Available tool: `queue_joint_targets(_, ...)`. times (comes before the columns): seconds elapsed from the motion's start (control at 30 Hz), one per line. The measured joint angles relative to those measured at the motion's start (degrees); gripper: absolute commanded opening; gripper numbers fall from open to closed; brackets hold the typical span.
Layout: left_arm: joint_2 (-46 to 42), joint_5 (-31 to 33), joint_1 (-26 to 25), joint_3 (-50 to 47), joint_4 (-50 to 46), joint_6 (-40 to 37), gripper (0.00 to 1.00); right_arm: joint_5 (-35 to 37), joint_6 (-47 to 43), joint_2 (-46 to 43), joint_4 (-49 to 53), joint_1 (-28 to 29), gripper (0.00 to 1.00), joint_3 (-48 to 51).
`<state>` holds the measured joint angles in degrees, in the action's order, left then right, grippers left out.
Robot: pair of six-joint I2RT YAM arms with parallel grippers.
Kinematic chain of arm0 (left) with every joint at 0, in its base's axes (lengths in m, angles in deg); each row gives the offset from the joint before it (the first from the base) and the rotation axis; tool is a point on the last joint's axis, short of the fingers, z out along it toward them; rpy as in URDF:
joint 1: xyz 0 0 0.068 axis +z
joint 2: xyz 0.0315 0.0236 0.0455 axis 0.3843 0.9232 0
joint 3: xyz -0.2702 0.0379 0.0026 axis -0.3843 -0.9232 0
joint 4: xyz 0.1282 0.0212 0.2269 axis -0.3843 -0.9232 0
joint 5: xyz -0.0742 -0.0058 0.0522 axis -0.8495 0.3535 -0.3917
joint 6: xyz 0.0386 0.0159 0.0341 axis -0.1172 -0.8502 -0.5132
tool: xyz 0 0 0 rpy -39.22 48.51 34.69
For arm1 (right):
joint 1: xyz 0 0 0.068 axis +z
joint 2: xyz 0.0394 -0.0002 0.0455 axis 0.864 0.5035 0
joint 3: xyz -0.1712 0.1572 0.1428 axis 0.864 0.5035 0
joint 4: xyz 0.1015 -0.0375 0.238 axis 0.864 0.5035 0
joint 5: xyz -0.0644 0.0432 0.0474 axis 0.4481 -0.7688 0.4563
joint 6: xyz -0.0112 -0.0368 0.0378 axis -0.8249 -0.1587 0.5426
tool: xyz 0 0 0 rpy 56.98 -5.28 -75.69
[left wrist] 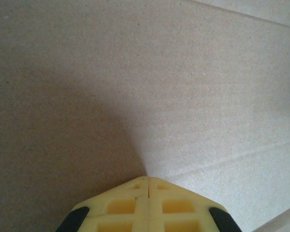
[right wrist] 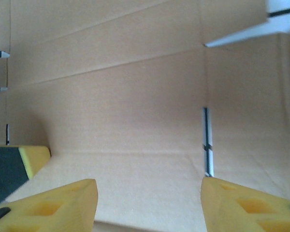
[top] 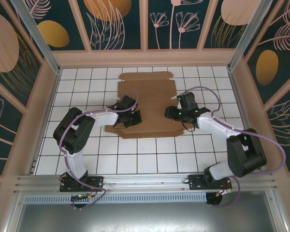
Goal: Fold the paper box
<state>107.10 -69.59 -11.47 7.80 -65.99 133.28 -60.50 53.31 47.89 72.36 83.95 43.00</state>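
- One paper box: plain brown corrugated card, no print. It lies opened out flat as a cut sheet in the middle of the table, towards the far side. Its flaps reach out at the far and near edges.
- Creases on the sheet: the right wrist view shows at least three long fold lines running across it. One narrow slit is cut near the right finger, and the white surface beneath shows through it.
- One left claw: its two yellow fingers are pressed together tip to tip, with nothing seen between them. It points down at the near left part of the sheet and casts a dark shadow there (whether the tips touch the card cannot be told).
- One right claw: its two yellow fingers are partly open with nothing between them. It sits low over the near right part of the sheet.
- Two arms: black joints with white links, and a lilac cable looped along each. Both reach inward from the near edge, the claws facing each other across the sheet and well apart.
- One table: white with a dark grid of squares, bare around the sheet.
- Walls: dark panels with pale flower and leaf shapes, standing on three sides.
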Motion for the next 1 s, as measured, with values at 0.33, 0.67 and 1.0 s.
queue_joint_targets(0.33,0.3,-1.3,0.0,-1.1,3.4,1.1,0.0,-1.0,0.3,3.4,0.6,-2.7,0.45,1.0)
queue_joint_targets(0.67,-2.2,-1.8,0.0,-5.4,5.9,1.2,0.0,1.0,-6.5,34.9,0.0,-0.5,0.08,-32.1)
queue_joint_targets(1.0,-3.8,-5.7,2.5,-8.2,6.9,1.5,0.0,5.0,-10.3,50.1,4.9,-0.2,0.0,-50.5)
